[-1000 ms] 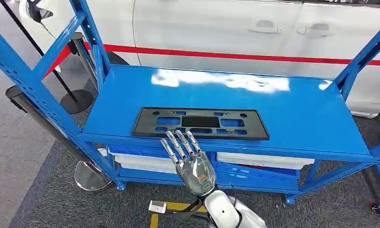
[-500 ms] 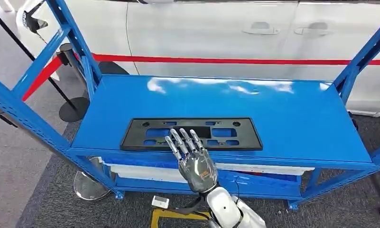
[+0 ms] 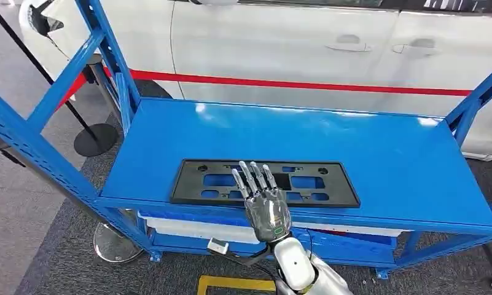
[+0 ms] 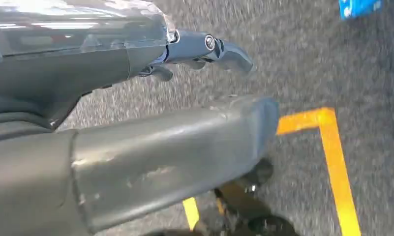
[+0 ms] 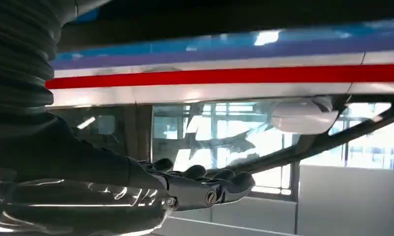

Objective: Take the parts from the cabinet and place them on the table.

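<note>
The black plastic frame (image 3: pixel 265 182) lay flat near the front edge of the blue shelf (image 3: pixel 366 160), lengthwise along it. The right hand (image 3: pixel 265 203) was stretched out flat over the middle of the frame's near edge, fingers apart and straight, holding nothing. The left hand (image 4: pixel 136 113) hung above grey carpet with yellow tape (image 4: pixel 332 162); it was open. A white car (image 3: pixel 304 43) stood behind the shelf.

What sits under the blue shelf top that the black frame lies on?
Under the shelf top, white trays on a lower blue shelf show at the front. Their contents and anything farther back are covered.
</note>
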`<state>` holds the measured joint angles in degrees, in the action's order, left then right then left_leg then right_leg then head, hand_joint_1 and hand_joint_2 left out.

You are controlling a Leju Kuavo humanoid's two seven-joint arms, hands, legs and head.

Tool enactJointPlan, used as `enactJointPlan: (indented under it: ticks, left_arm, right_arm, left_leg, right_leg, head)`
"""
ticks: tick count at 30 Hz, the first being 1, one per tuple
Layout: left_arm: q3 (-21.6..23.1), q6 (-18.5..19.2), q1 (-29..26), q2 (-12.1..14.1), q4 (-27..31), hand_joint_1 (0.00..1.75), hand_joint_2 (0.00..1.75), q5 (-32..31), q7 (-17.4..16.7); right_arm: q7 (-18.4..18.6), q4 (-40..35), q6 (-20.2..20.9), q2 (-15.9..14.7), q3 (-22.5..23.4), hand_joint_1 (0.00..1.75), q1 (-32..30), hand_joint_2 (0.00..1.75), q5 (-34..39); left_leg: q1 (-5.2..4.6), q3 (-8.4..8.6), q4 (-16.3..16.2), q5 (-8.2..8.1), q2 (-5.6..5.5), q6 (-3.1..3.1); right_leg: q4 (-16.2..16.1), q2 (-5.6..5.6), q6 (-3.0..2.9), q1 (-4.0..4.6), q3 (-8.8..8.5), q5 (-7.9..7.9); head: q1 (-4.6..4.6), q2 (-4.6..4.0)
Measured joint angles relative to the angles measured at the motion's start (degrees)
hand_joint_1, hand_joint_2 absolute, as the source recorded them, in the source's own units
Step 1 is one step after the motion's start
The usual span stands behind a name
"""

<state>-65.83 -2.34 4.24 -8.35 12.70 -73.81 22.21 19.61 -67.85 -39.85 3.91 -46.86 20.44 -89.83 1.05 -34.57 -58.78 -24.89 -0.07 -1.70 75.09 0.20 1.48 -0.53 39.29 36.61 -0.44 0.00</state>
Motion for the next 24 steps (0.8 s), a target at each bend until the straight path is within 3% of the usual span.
enactJointPlan:
  ticks: [1, 2, 4, 5, 6, 9, 11, 12, 15, 16, 17, 18, 20, 21, 22, 24]
  left_arm:
    - [0.0, 0.0, 0.0, 0.0, 0.0, 0.0, 0.0, 0.0, 0.0]
    - [0.0, 0.0, -0.1, 0.0, 0.0, 0.0, 0.0, 0.0, 0.0]
    - [0.0, 0.0, 0.0, 0.0, 0.0, 0.0, 0.0, -0.1, 0.1]
    - [0.0, 0.0, 0.0, 0.0, 0.0, 0.0, 0.0, -0.1, 0.1]
    - [0.0, 0.0, 0.1, -0.2, 0.0, 0.0, 0.0, -0.2, 0.1]
    - [0.1, 0.0, 0.0, -0.1, 0.0, 0.0, 0.0, -0.5, 0.2]
    - [0.1, 0.0, 0.1, 0.0, 0.0, 0.0, 0.0, -0.8, 0.3]
    - [0.1, 0.1, 0.1, 0.0, 0.0, 0.0, 0.0, -0.9, 0.3]
    - [0.1, 0.2, 0.0, 0.1, 0.0, 0.0, 0.0, -1.1, 0.3]
    - [0.1, 0.2, 0.0, 0.1, 0.0, 0.0, 0.0, -1.1, 0.3]
    - [0.1, 0.2, -0.1, 0.2, 0.0, 0.0, 0.0, -1.1, 0.3]
    - [0.1, 0.2, -0.1, 0.2, 0.0, 0.0, 0.0, -1.1, 0.3]
    - [0.1, 0.2, 0.0, 0.3, 0.0, 0.0, 0.0, -1.2, 0.3]
    - [0.2, 0.3, 0.1, 0.4, 0.0, 0.0, 0.0, -1.2, 0.3]
    - [0.2, 0.3, 0.2, 0.4, 0.0, 0.0, 0.0, -1.2, 0.3]
    - [0.2, 0.4, 0.1, 0.4, 0.0, 0.0, 0.0, -1.6, 0.2]
  right_arm:
    - [0.0, 0.6, 0.0, -0.1, -0.3, 0.0, 0.0, 1.75, 0.0]
    - [0.0, 1.3, 0.0, -0.2, -0.5, 0.0, 0.1, 1.75, 0.0]
    - [-0.1, 2.3, 0.0, -0.2, -0.7, 0.0, 0.7, 1.75, 0.0]
    - [-0.3, 2.8, 0.0, -0.1, -0.8, 0.0, 1.2, 1.75, 0.0]
    - [-0.7, 3.4, 0.0, -0.1, -0.8, 0.0, 1.7, 1.75, 0.0]
    - [-2.1, 5.2, 0.0, 0.4, -0.5, 0.0, 2.5, 1.75, 0.0]
    - [-3.5, 6.3, 0.0, 1.3, 0.4, 0.0, 2.9, 1.75, 0.0]
    - [-4.1, 7.1, 0.0, 1.9, 1.0, 0.0, 3.4, 1.75, 0.0]
    - [-6.3, 9.2, 0.0, 3.1, 3.1, 0.0, 4.4, 1.75, 0.0]
    - [-6.8, 9.9, 0.0, 3.5, 4.1, 0.0, 4.4, 1.75, 0.0]
    - [-7.2, 10.5, 0.0, 3.9, 4.9, 0.0, 4.5, 1.75, 0.0]
    - [-7.3, 10.9, 0.0, 4.3, 5.6, 0.0, 4.6, 1.75, 0.0]
    - [-7.8, 11.6, 0.0, 5.2, 6.9, 0.0, 5.2, 1.75, 0.0]
    - [-8.1, 12.1, 0.0, 5.6, 7.6, 0.0, 5.6, 1.75, 0.0]
    - [-8.4, 12.6, 0.1, 6.0, 8.2, 0.0, 6.0, 1.75, 0.1]
    - [-8.9, 13.8, 0.4, 6.7, 9.4, 0.0, 6.4, 1.75, 0.1]
  left_leg:
    - [-0.03, 0.07, 0.0, -0.04, -0.06, -0.05]
    - [-0.07, 0.2, 0.0, -0.11, -0.16, -0.01]
    - [-0.17, 0.57, 0.0, -0.26, -0.32, 0.17]
    - [-0.2, 0.71, 0.0, -0.34, -0.33, 0.29]
    - [-0.64, 0.64, -0.2, -0.56, -0.34, 0.62]
    - [-0.37, 0.74, 0.1, -0.55, -0.29, 1.62]
    - [-0.37, 0.79, -0.2, -1.07, -0.25, 2.26]
    - [-0.4, -0.1, -2.6, -2.8, -0.25, 2.57]
    - [-0.19, -5.97, -15.3, -8.83, -0.24, 3.34]
    - [-0.18, -7.04, -17.4, -8.95, -0.24, 3.47]
    - [-0.18, -6.67, -16.4, -7.7, -0.23, 3.49]
    - [-0.18, -5.06, -12.8, -5.37, -0.22, 3.44]
    - [-0.14, -0.1, -2.7, -0.43, -0.14, 3.17]
    - [-0.27, 1.11, -0.4, -1.11, -0.13, 2.78]
    - [-0.51, 1.01, -0.1, -0.82, -0.29, 2.13]
    - [-0.64, 0.86, -0.2, -0.85, -0.28, 1.63]
  right_leg:
    - [1.2, 0.0, -0.03, 0.0, 1.09, -0.48]
    - [-0.5, 0.0, -0.19, 0.01, 0.81, -2.48]
    - [-9.2, -0.01, -0.88, 0.12, -2.85, -8.03]
    - [-13.8, -0.01, -1.46, 0.32, -4.92, -10.08]
    - [-16.3, -0.03, -1.91, 0.79, -5.9, -9.94]
    - [-16.6, -0.03, -1.97, 0.95, -5.82, -9.87]
    - [-17.6, -0.11, -2.65, 0.14, -6.35, -10.56]
    - [-17.6, -0.1, -2.93, 0.11, -6.42, -10.57]
    - [-17.5, -0.21, -3.2, 0.31, -6.4, -10.46]
    - [-17.5, -0.22, -3.21, 0.34, -6.41, -10.44]
    - [-17.4, -0.2, -3.2, 0.34, -6.45, -10.4]
    - [-17.3, -0.15, -3.11, 0.32, -6.49, -10.31]
    - [-17.0, -0.02, -2.82, 0.27, -6.7, -9.97]
    - [-16.8, 0.02, -2.53, 0.59, -6.57, -9.72]
    - [-16.6, 0.11, -2.31, 0.73, -6.34, -9.68]
    - [-16.8, 0.07, -1.88, 0.61, -6.38, -9.84]
  head:
    - [0.0, 0.0]
    - [0.02, 0.0]
    - [0.07, 0.0]
    - [0.09, 0.0]
    - [0.11, -0.02]
    - [0.09, 0.0]
    - [0.13, 0.0]
    - [-0.17, -0.02]
    - [-0.5, 0.0]
    - [-0.59, 0.0]
    - [-0.52, 0.0]
    - [-0.61, 0.0]
    - [-0.63, 0.0]
    - [-0.59, -0.02]
    - [-0.57, 0.0]
    - [-0.57, 0.0]
